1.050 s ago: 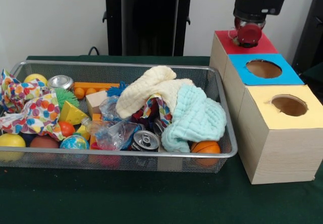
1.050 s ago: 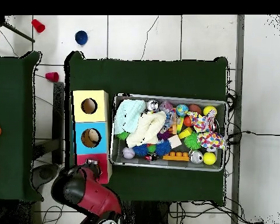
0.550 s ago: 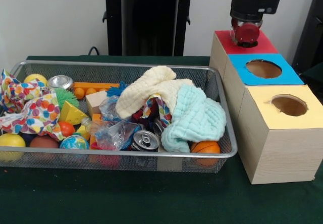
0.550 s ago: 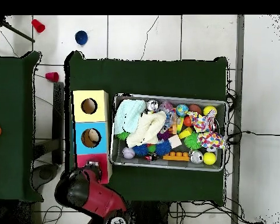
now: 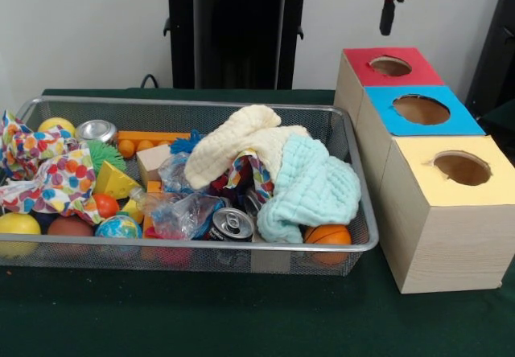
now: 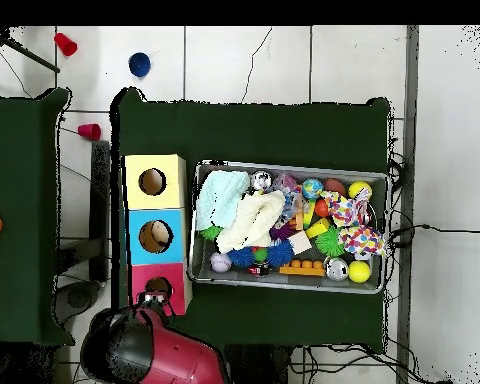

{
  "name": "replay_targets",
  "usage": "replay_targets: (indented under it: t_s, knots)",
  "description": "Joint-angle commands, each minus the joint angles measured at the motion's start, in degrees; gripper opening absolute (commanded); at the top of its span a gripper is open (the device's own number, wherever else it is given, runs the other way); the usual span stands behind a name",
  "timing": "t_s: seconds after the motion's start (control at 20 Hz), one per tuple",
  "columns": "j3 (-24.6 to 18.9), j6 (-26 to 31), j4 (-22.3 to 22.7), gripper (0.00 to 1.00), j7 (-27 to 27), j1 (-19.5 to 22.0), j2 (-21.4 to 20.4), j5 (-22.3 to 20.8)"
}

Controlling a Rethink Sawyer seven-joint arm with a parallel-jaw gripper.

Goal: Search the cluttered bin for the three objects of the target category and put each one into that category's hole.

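Observation:
My gripper [image 5: 388, 13] hangs at the top edge of the front view, well above the red box [image 5: 405, 75], whose round hole [image 5: 390, 66] shows uncovered. Nothing is visibly held in it. In the overhead view the red arm [image 6: 149, 350] sits just below the red box [image 6: 174, 290]. The wire bin [image 5: 201, 244] holds a pale yellow cloth [image 5: 229, 144], a mint cloth [image 5: 318, 184], a patterned cloth [image 5: 48, 172], two cans [image 5: 232, 224] [image 5: 96, 130], an orange ball [image 5: 328, 235], yellow balls [image 5: 18, 224], a globe ball [image 5: 118, 227] and blocks.
A blue box [image 5: 418, 109] and a yellow box [image 5: 451, 212], each with a round hole, stand in a row with the red one, right of the bin. A black pedestal [image 5: 237, 31] rises behind the bin. Cups [image 6: 139, 64] lie on the floor in the overhead view.
The gripper has lifted off the red box's hole to the top edge of the front view, so the hole now shows. In the overhead view the arm looks a little larger.

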State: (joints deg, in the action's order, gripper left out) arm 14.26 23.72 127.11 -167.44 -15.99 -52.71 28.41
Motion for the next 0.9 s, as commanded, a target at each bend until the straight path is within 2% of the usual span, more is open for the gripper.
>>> replay_targets:
  t_s: [0.05,0.25,0.55,0.75,0.9]
  knots:
    - [6.50,8.04,-8.77,0.00,-2.03,3.10,-2.15,-6.47]
    - [6.35,8.41,-10.92,0.00,-0.15,5.25,-0.42,-9.46]
    - [3.35,4.34,-12.58,0.00,4.02,10.96,2.56,-13.81]
    - [4.95,6.34,-15.88,0.00,2.29,10.86,4.20,-17.50]
    - [8.74,7.99,-19.35,0.00,-1.93,8.13,7.31,-19.93]
